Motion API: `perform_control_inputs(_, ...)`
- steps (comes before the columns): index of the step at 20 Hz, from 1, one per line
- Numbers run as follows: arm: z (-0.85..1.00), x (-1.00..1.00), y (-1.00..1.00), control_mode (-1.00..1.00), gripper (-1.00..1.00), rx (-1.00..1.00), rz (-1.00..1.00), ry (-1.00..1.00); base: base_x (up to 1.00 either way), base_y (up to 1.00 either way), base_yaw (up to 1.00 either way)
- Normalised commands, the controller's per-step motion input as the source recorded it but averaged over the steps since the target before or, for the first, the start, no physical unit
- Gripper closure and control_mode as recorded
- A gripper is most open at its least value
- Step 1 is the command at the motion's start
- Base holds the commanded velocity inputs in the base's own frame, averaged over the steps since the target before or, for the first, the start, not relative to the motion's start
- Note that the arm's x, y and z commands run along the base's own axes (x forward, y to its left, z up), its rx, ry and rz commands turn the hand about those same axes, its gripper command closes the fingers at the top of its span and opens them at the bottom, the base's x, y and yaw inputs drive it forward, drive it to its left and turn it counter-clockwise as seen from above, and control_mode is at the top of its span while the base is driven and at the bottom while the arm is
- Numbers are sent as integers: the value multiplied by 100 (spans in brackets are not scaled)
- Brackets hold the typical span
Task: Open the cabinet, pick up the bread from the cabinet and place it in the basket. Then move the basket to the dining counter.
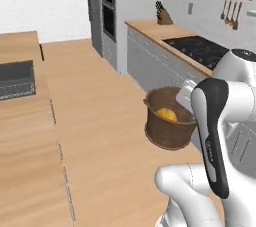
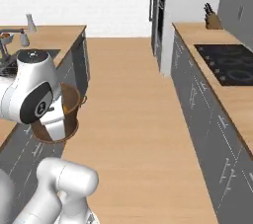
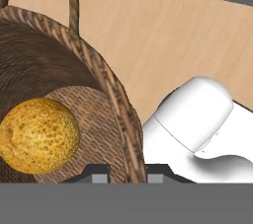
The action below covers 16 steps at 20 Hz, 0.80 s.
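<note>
Hand [image 3: 127, 177] clamps basket [image 3: 111, 94] rim | golden pitted bread [image 3: 38, 135] inside | basket airborne

Light-wood counter [image 1: 25, 171] runs along the left with a dark sink basin [image 1: 17, 78] set into it and a faucet [image 2: 6, 40] beside that. Opposite, another wood-topped counter [image 1: 150, 28] has a black cooktop [image 1: 197, 48] and a knife block [image 1: 163, 16]. Wood-look floor [image 2: 133, 119] between them.

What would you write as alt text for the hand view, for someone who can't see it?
Close-up from the robot's hand: the pincer is shut on the rolled rim of a dark brown woven basket, one fingertip on each side of the wall. A round golden bread lies on the basket's bottom, with light wood floor beyond.
</note>
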Motion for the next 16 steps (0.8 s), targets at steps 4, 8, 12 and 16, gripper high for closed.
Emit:
perform_control_inputs(4,0,0,0,100,100,0,0,0,0,0,100)
perform_control_inputs(8,0,0,0,100,100,0,0,0,0,-3,100)
perform_control_inputs(12,0,0,0,100,100,0,0,0,4,-15,98)
perform_control_inputs(16,0,0,0,100,100,0,0,0,77,-68,68)
